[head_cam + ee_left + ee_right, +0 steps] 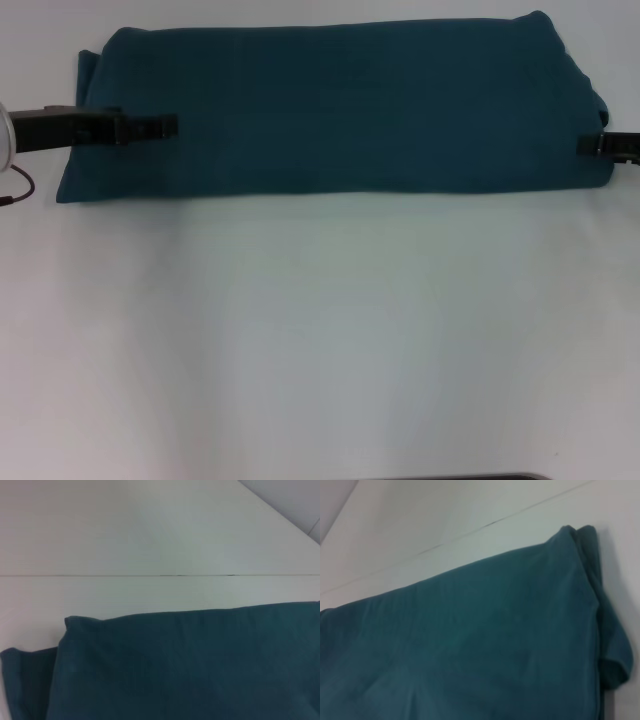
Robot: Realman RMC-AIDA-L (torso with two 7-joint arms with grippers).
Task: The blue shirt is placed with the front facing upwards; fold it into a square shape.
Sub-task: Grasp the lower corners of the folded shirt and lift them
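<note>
Shirt (340, 105) is folded into a long band across the far side of the table (320, 340), plain side up. My left gripper (165, 126) sits over its left end, right gripper (590, 144) at the right edge; can't tell if either's pinching. Next I'd guess: fold the ends inward to square it.

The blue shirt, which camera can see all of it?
The head view: the blue shirt lies there whole, folded into a long band, with the left end effector and right end effector at its ends. The left wrist view shows only one end, the right wrist view the other.
</note>
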